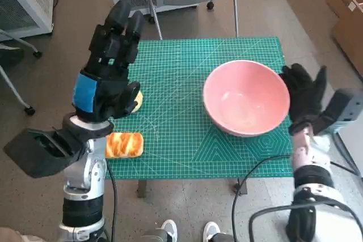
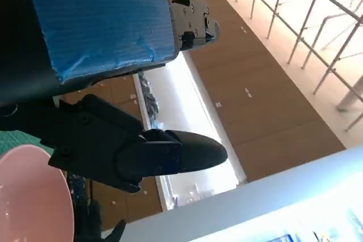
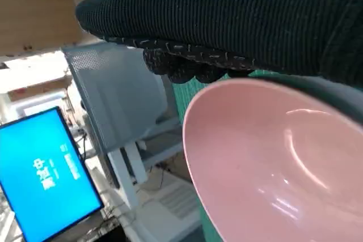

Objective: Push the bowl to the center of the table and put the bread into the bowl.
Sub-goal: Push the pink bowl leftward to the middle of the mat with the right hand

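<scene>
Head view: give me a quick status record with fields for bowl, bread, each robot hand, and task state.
bowl: pink, empty, upright on the right part of the green mat, not yet centred
bread: on the mat's left near edge, outside the bowl
second item: a yellowish thing half hidden behind the left robot hand, cannot tell what
left robot hand: raised above the mat's left side, fingers apart, holding nothing
right robot hand: at the bowl's right rim, fingers spread, no grip
task state: push not finished, bread not placed
</scene>
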Available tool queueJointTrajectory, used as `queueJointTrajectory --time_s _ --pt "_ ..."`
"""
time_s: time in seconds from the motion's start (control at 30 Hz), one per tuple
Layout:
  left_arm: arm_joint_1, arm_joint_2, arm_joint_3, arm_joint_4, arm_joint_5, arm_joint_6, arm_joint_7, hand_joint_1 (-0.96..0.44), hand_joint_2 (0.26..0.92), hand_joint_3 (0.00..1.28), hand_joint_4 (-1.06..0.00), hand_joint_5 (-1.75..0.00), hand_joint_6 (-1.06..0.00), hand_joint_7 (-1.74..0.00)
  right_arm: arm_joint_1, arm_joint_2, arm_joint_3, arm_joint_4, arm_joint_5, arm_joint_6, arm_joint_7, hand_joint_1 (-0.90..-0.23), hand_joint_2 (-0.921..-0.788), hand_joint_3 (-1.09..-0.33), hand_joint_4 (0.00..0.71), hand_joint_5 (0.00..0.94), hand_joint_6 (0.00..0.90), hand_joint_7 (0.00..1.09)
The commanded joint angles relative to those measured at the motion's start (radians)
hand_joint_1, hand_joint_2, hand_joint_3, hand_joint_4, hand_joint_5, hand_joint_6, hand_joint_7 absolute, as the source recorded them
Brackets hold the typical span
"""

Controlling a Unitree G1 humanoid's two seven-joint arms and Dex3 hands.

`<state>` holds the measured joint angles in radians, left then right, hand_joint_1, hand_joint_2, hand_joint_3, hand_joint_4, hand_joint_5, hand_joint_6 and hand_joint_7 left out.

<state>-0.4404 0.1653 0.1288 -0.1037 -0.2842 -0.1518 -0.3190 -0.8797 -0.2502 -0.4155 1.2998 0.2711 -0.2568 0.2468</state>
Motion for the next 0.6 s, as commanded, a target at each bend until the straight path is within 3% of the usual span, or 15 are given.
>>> queueJointTrajectory --time_s 0.03,0.33,0.6 --pt "0.017 0.015 0.009 -0.027 0.014 -0.016 0.008 -0.63 0.921 0.44 0.00 0.00 0.00 -0.21 -0.007 0.046 0.013 0.009 -0.016 0.020 -0.005 -0.596 -0.921 -0.815 0.193 0.008 0.357 0.02" --pt "0.040 0.028 0.006 -0.059 0.040 -0.006 0.032 -0.65 0.921 0.44 0.00 0.00 0.00 -0.21 -0.035 0.099 0.049 0.007 -0.048 0.016 -0.009 -0.614 -0.921 -0.823 0.218 0.016 0.355 0.01" --pt "0.065 0.038 0.015 -0.086 0.045 0.001 0.044 -0.66 0.921 0.45 0.00 0.00 0.00 -0.22 -0.072 0.159 0.064 0.002 -0.055 0.026 -0.004 -0.594 -0.921 -0.848 0.227 0.014 0.348 0.01"
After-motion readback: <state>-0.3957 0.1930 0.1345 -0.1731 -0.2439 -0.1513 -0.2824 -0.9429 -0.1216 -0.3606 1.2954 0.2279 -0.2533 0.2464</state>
